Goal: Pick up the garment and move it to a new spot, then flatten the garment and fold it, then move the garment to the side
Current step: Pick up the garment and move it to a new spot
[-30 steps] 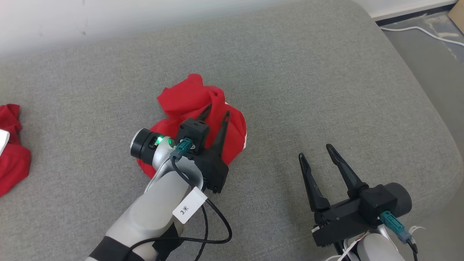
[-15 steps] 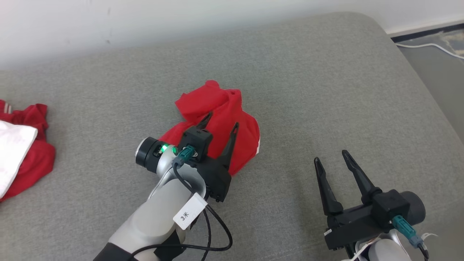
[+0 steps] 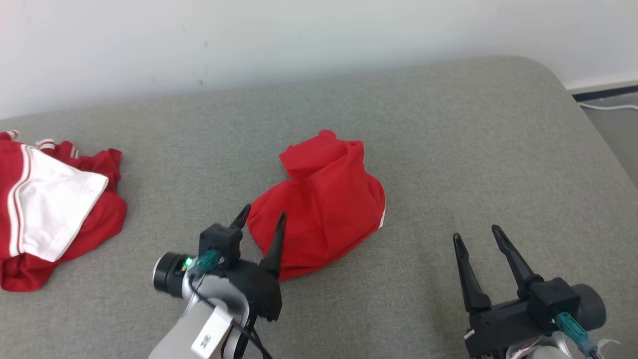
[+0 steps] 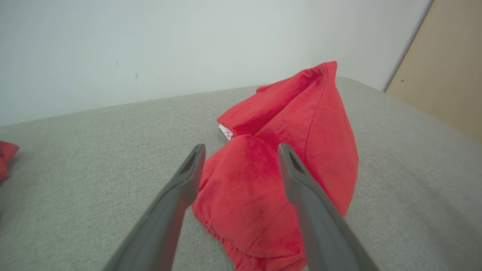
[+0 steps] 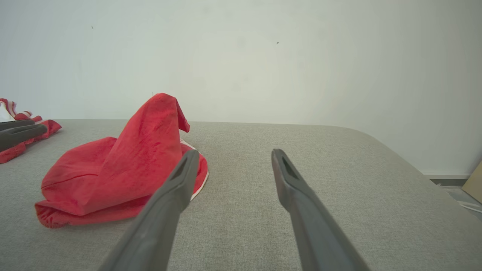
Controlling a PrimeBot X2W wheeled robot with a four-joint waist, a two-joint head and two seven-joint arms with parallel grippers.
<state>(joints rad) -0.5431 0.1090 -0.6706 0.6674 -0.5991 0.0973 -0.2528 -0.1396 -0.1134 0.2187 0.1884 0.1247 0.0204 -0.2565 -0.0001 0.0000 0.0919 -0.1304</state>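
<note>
A crumpled red garment (image 3: 324,204) lies bunched in a peaked heap in the middle of the grey cushion; the same heap (image 4: 286,158) (image 5: 124,169) shows in both wrist views. My left gripper (image 3: 264,222) is open at the heap's near left edge, its fingers straddling the cloth's corner with nothing clamped. In the left wrist view the left gripper (image 4: 241,150) points at the heap's front fold. My right gripper (image 3: 476,239) is open over bare cushion, well to the right of the garment. The right wrist view has the right gripper (image 5: 233,154) aimed past the heap's right side.
A second red and white garment (image 3: 50,199) lies at the cushion's far left. The white wall (image 3: 249,40) runs along the back. The cushion's rounded right edge (image 3: 598,139) drops to a floor with a white cable (image 3: 610,105).
The head camera has tilted up and turned left, so the whole picture shifted. My left gripper has drawn back from over the heap to its near left edge, still open. The right gripper keeps its pose.
</note>
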